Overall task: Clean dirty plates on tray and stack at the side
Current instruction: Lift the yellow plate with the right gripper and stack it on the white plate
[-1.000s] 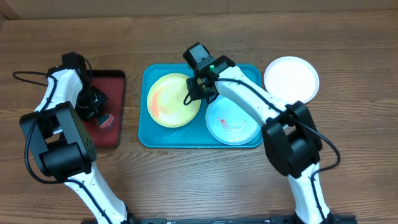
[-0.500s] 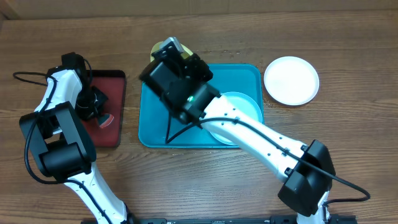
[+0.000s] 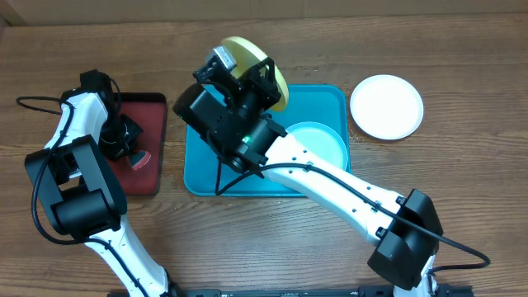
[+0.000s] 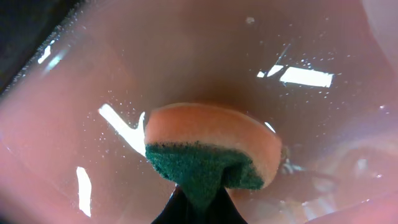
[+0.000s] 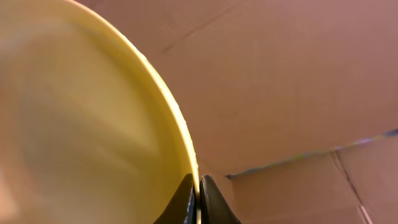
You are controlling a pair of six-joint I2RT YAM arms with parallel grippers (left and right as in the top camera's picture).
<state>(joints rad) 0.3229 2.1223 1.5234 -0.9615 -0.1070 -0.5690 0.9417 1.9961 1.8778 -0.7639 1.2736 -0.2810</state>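
Note:
My right gripper [image 5: 199, 186] is shut on the rim of the yellow-green plate [image 3: 257, 59], held up on edge high above the back left of the teal tray [image 3: 334, 97]. In the right wrist view the plate [image 5: 81, 106] fills the left side. A pale mint plate [image 3: 320, 142] lies in the tray, partly hidden by my right arm. The white plate [image 3: 386, 107] rests on the table to the right of the tray. My left gripper [image 4: 198, 202] is shut on an orange-and-green sponge [image 4: 211, 149] over the dark red tray [image 3: 153, 107].
The dark red tray [image 4: 93, 74] looks wet and glossy under the sponge. My raised right arm reaches across the teal tray from the front right. Brown cardboard stands behind the table's far edge. A black cable loops at the far left.
My right arm has lifted the yellow-green plate off the teal tray and raised it on edge. The left arm and sponge have stayed put.

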